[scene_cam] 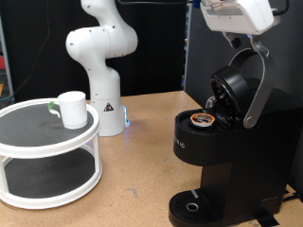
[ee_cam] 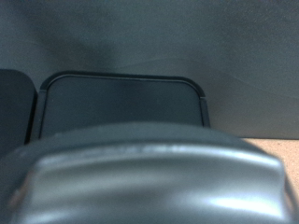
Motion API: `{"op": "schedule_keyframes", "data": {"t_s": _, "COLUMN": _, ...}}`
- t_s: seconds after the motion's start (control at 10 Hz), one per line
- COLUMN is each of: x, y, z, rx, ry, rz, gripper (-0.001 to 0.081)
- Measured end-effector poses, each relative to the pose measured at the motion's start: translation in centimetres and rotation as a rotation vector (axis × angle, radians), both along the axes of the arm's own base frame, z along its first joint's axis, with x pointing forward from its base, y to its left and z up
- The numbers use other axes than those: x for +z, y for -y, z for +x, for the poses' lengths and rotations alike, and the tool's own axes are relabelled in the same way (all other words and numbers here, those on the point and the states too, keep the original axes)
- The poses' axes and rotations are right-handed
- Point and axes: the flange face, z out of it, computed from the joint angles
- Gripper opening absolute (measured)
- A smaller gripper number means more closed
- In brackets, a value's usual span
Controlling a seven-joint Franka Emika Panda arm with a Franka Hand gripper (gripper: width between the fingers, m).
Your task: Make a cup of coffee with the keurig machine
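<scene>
The big black keurig machine [scene_cam: 220, 142] stood with its lid up, right under the gripper [scene_cam: 239, 38]. Its grey handle [scene_cam: 256, 90] reached up to the gripper and touched it. I could not tell if the fingers were spread or pressed together. The round white shelf [scene_cam: 47, 156] sat far off, lower down toward the exterior view's left. The cup [scene_cam: 72, 109] stood on it. A tiny pod [scene_cam: 202, 119] sat in the machine, below the gripper.
</scene>
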Motion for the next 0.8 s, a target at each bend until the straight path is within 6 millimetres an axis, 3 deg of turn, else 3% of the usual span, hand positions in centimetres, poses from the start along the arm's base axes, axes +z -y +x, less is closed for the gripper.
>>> {"op": "schedule_keyframes", "data": {"t_s": 0.1, "x": 0.3, "y": -0.1, "z": 0.0, "rx": -0.002, "ry": 0.003, "rz": 0.002, "gripper": 0.0508}}
{"op": "schedule_keyframes", "data": {"t_s": 0.2, "x": 0.6, "y": -0.2, "z": 0.1, "rx": -0.005, "ry": 0.007, "rz": 0.004, "gripper": 0.0508}}
{"op": "schedule_keyframes", "data": {"t_s": 0.3, "x": 0.9, "y": -0.3, "z": 0.1, "rx": -0.007, "ry": 0.010, "rz": 0.006, "gripper": 0.0372}}
{"op": "schedule_keyframes", "data": {"t_s": 0.4, "x": 1.2, "y": -0.4, "z": 0.2, "rx": -0.007, "ry": 0.011, "rz": 0.008, "gripper": 0.0372}}
{"op": "schedule_keyframes", "data": {"t_s": 0.5, "x": 1.5, "y": -0.7, "z": 0.2, "rx": -0.009, "ry": 0.012, "rz": 0.007, "gripper": 0.0189}}
{"op": "schedule_keyframes", "data": {"t_s": 0.6, "x": 1.6, "y": -1.3, "z": 0.1, "rx": -0.003, "ry": 0.013, "rz": -0.006, "gripper": 0.0068}}
{"op": "schedule_keyframes", "data": {"t_s": 0.7, "x": 1.6, "y": -2.1, "z": 0.0, "rx": 0.010, "ry": 0.015, "rz": -0.025, "gripper": 0.0068}}
{"op": "schedule_keyframes", "data": {"t_s": 0.8, "x": 1.5, "y": -2.9, "z": -0.2, "rx": 0.020, "ry": 0.016, "rz": -0.040, "gripper": 0.0014}}
